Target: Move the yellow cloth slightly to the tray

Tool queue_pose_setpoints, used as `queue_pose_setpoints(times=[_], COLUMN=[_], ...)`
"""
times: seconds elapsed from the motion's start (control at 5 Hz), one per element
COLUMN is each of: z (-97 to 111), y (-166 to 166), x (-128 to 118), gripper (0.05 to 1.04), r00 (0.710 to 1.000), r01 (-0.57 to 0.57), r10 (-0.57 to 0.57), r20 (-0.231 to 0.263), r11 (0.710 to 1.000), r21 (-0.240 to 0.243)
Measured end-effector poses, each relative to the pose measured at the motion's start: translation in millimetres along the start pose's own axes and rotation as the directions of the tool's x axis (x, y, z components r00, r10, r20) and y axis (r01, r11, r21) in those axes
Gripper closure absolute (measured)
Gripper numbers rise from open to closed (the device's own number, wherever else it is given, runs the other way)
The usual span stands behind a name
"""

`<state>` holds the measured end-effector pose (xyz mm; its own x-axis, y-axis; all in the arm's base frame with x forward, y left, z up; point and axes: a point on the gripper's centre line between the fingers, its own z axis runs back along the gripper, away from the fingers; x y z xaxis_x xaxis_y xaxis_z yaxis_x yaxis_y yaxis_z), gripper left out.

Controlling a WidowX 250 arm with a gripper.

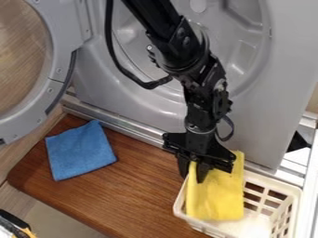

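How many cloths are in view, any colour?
2: a blue cloth on the brown board, and a yellow cloth at the white basket, its upper end under the gripper. Another beneath either can't be ruled out.

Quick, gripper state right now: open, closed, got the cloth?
Gripper: at the upper end of the yellow cloth, by the white basket; it's closed on the cloth.

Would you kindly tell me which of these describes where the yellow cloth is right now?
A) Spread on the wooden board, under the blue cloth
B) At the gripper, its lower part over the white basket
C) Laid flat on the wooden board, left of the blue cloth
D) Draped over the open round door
B: the yellow cloth runs from the gripper down over the white basket.
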<state>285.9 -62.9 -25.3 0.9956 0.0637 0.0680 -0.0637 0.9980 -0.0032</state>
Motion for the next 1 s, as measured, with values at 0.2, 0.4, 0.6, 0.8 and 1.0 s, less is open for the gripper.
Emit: queue_pose_setpoints(times=[0.2, 0.4, 0.6, 0.8, 1.0], z=[8, 17, 22, 36, 53], y=[-1, 0, 1, -3, -5], x=[-2, -5, -8, -11, -14], gripper=[0.324, 0.087, 0.079, 0.083, 0.083], r00=[1.0, 0.999, 0.999, 0.998, 0.996], r01=[-0.012, -0.029, -0.034, -0.029, -0.024], r10=[0.012, 0.028, 0.033, 0.026, 0.019], r20=[0.018, 0.03, 0.037, 0.059, 0.085], r11=[1.0, 0.999, 0.999, 0.998, 0.998], r21=[0.012, 0.024, 0.031, 0.05, 0.066])
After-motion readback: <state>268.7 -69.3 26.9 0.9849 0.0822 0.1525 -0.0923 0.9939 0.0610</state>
